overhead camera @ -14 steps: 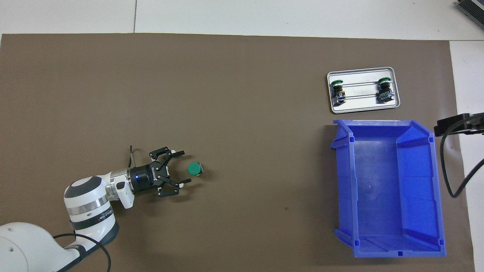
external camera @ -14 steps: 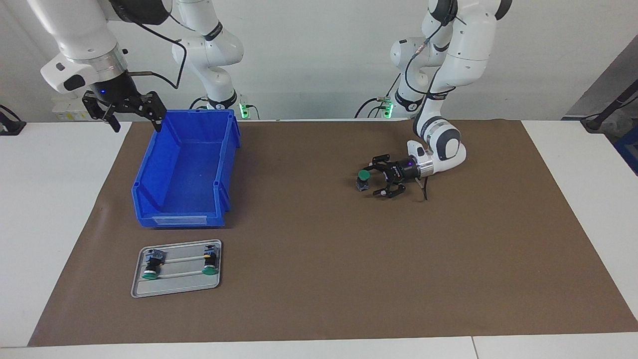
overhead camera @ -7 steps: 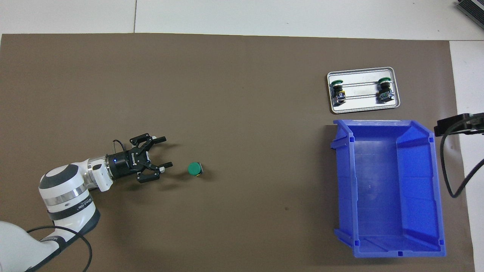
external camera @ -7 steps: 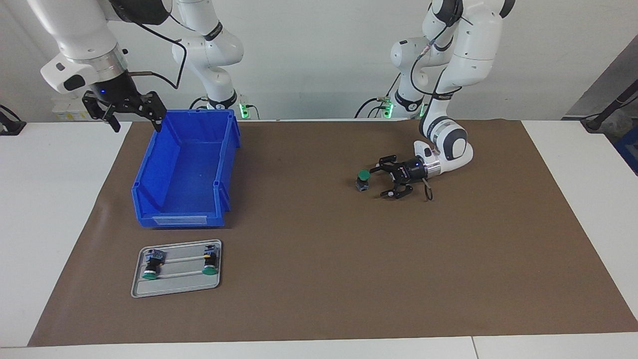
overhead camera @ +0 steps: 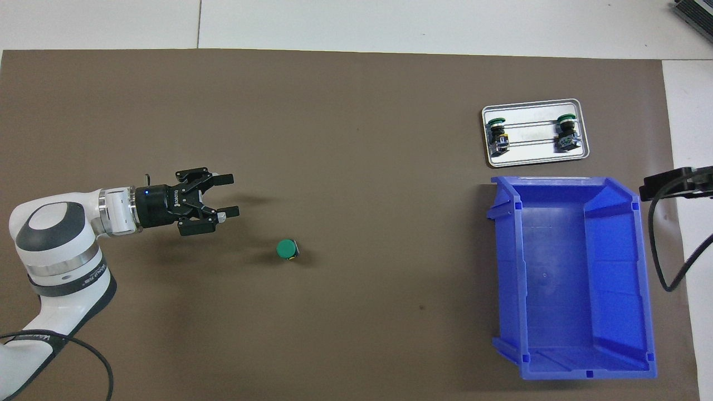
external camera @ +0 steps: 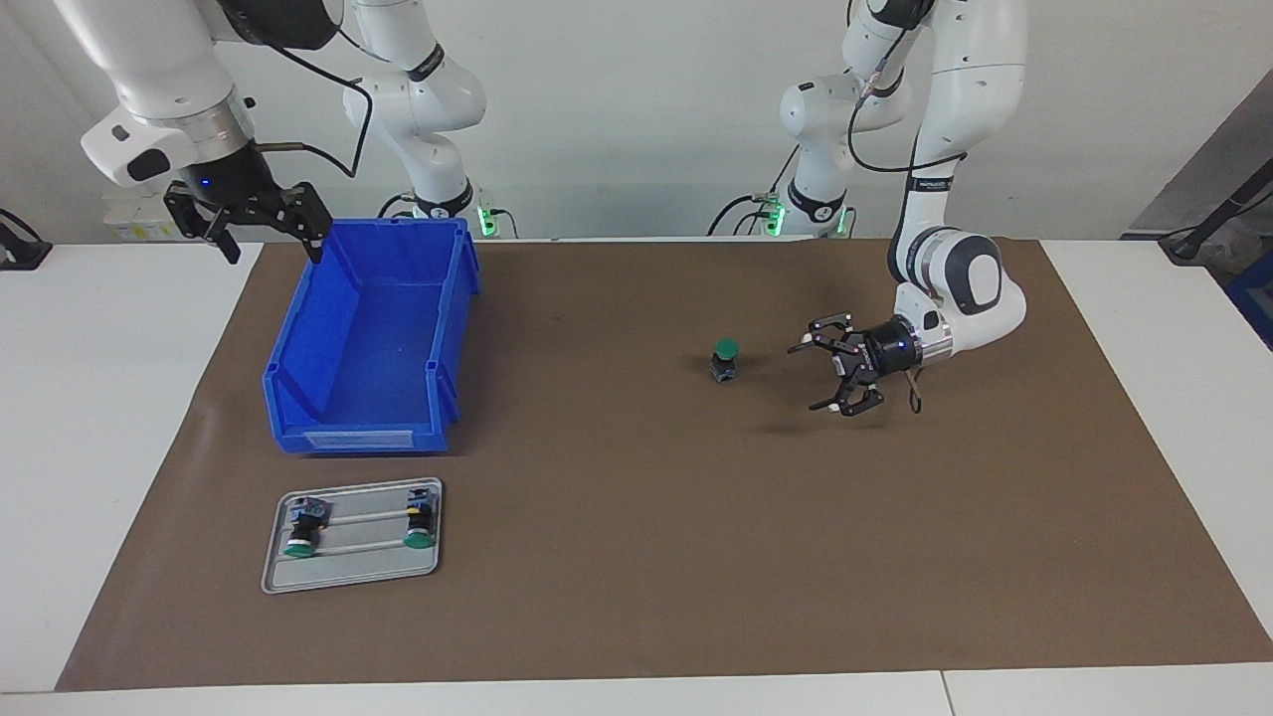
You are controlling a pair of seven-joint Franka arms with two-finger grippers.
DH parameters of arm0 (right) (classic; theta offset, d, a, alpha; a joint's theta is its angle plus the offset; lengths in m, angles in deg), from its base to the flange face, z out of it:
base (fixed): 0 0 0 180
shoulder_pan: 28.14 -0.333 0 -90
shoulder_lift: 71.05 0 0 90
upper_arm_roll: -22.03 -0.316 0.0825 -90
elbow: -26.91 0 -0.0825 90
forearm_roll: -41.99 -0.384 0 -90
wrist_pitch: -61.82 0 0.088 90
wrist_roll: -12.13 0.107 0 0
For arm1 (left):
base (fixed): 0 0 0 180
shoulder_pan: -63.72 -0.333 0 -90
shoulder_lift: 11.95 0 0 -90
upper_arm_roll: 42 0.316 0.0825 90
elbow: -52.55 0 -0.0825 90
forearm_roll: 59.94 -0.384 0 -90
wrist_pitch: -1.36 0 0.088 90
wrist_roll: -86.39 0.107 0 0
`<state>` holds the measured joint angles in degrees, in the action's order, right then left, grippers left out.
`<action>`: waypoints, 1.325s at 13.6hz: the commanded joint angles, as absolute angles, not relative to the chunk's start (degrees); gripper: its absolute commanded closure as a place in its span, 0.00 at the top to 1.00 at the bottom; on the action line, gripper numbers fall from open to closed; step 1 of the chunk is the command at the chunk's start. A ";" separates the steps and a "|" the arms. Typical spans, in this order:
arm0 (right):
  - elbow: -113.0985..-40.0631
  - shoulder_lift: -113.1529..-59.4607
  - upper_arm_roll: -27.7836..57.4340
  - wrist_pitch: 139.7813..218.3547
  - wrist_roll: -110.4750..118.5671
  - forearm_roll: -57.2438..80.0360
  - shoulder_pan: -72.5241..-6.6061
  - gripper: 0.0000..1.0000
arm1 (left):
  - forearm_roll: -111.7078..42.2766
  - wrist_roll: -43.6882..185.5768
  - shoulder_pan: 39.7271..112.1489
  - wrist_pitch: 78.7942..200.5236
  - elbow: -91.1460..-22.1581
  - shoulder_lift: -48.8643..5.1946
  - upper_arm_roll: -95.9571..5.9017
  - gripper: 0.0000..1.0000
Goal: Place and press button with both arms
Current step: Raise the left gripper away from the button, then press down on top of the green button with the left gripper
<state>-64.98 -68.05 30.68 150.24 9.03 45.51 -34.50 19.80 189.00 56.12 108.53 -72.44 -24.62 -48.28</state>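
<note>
The button [external camera: 725,358] stands upright on the brown mat, green cap up, in the left arm's half of the table; it also shows in the overhead view [overhead camera: 287,249]. My left gripper [external camera: 808,378] is open and empty, held low over the mat. It is apart from the button, toward the left arm's end, and also shows in the overhead view [overhead camera: 231,195]. My right gripper [external camera: 273,249] is open and empty, raised beside the blue bin's corner nearest the robots. Only its edge [overhead camera: 649,189] shows in the overhead view.
A blue bin [external camera: 358,438] stands toward the right arm's end and also shows in the overhead view [overhead camera: 585,370]. A grey tray [external camera: 348,582] with two more green-capped buttons lies farther from the robots than the bin; it shows in the overhead view too [overhead camera: 535,162].
My left gripper has drawn back from the button toward the left arm's end, open the whole time. The button stays standing where it was. The right arm has not moved.
</note>
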 commanded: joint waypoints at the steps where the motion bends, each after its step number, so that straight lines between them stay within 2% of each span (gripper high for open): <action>1: -65.03 -68.07 30.38 150.06 7.74 45.06 -33.85 1.00 | 8.04 172.68 60.45 113.67 -67.79 -22.86 -47.98 0.86; 5: -65.03 -68.07 30.46 150.15 7.74 45.06 -33.85 1.00 | -8.21 142.90 70.55 123.16 -63.22 -20.91 -47.98 0.86; 7: -65.03 -68.07 30.38 150.06 7.74 45.06 -33.85 1.00 | -17.71 128.82 74.86 123.44 -60.84 -21.18 -48.06 0.84; 8: -65.03 -68.07 30.38 150.15 7.74 45.06 -33.85 1.00 | -21.93 122.05 76.71 123.36 -59.88 -21.18 -48.06 0.79; 13: -65.03 -68.07 30.38 150.06 7.74 45.06 -33.85 1.00 | -46.19 96.36 83.40 121.34 -57.41 -21.62 -48.15 0.36; 15: -65.03 -68.07 30.46 150.06 7.74 45.06 -33.85 1.00 | -48.68 92.47 84.64 116.01 -55.75 -21.62 -48.06 0.06; 16: -65.03 -68.07 30.38 150.06 7.74 45.06 -33.85 1.00 | -50.52 90.62 85.25 112.84 -54.60 -21.71 -48.06 0.00; 18: -65.03 -68.07 30.46 150.06 7.74 45.06 -33.85 1.00 | -56.75 87.02 87.70 110.70 -54.59 -21.44 -48.15 0.00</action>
<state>-64.98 -68.05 30.68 150.24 9.03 45.51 -34.50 -51.93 90.89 84.98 113.59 -56.11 -21.12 -48.95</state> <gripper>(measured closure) 0.000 0.987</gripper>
